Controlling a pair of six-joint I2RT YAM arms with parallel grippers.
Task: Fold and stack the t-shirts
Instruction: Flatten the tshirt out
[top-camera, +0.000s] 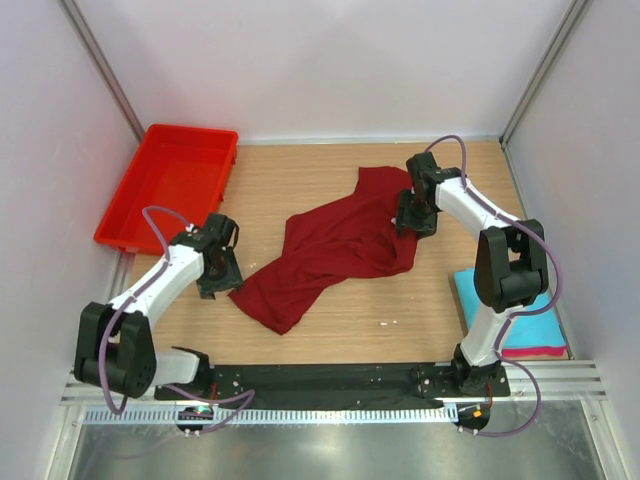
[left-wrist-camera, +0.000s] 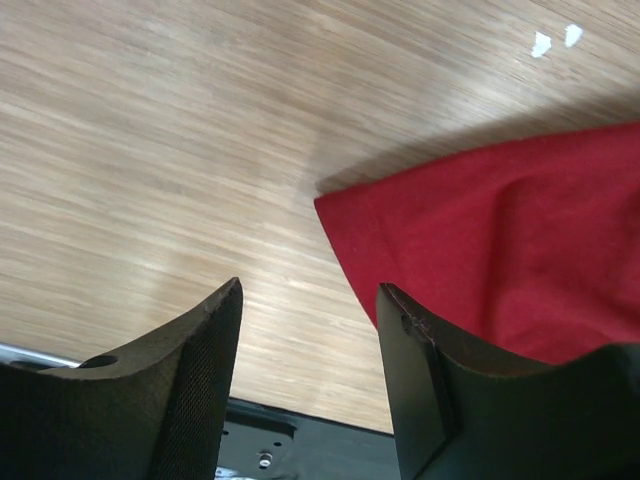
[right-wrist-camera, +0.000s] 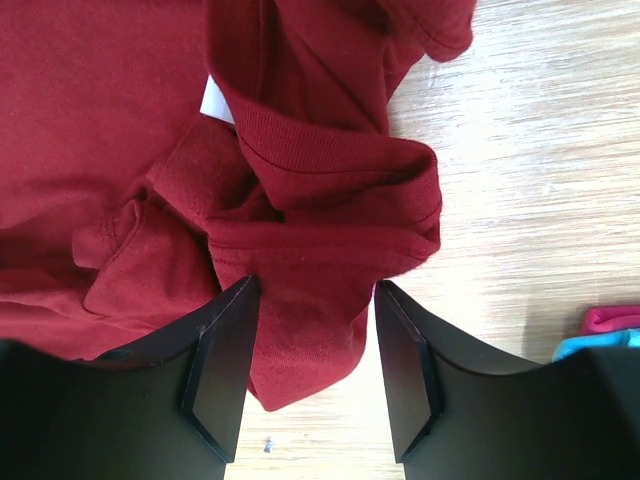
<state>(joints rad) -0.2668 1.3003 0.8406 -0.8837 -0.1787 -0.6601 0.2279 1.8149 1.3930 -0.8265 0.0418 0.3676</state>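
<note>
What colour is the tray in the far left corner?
The tray is bright red, clearest in the top view.

This looks like a robot laboratory cell. A wooden tabletop (top-camera: 400, 320) is closed in by plain white walls (top-camera: 330, 60) on aluminium frame posts (top-camera: 100, 70). The left arm (top-camera: 160, 280) and right arm (top-camera: 480, 215) are bolted on a black plate (top-camera: 330, 378).

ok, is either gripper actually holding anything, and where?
Nothing is held. Right gripper stands open astride a bunched fold of the maroon t-shirt; left gripper is open beside its corner.
</note>
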